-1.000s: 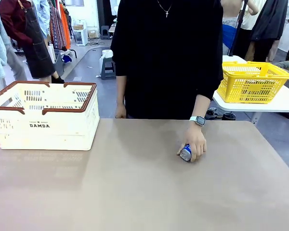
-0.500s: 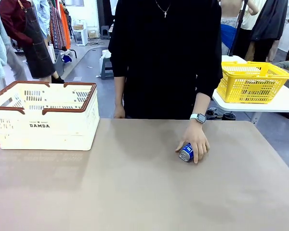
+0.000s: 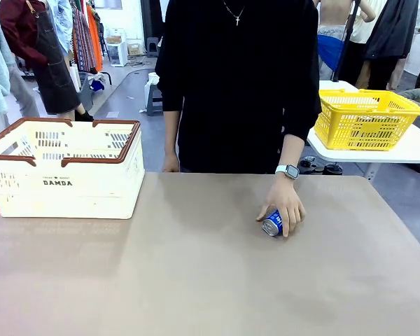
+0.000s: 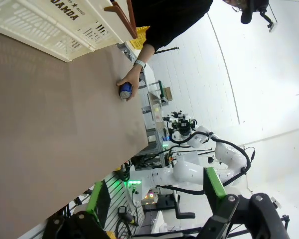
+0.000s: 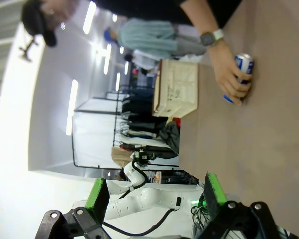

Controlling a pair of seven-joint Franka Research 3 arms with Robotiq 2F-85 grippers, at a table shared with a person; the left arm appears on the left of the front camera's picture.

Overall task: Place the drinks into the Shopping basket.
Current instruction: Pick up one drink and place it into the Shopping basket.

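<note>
Blue and white with a silver top, one of the drinks [image 3: 271, 224] lies on its side on the brown tabletop [image 3: 196, 280], right of the middle and toward the far edge, its top turned toward the robot's side. A person in black stands across the tabletop, and their hand [image 3: 287, 205], with a pale watch [image 3: 288, 171] on the wrist, rests over the can and grips it from above. The cream Shopping basket [image 3: 63, 183] with its brown rim sits at the far left of the tabletop, well apart from the can. A yellow basket [image 3: 367, 119] stands on a white table behind, off to the right. From the left wrist view, the left arm's jaws stand spread wide, nothing between the green pads [image 4: 100, 199]. The right arm's jaws are likewise released and bare, their pads [image 5: 211, 191] well short of the can.
</note>
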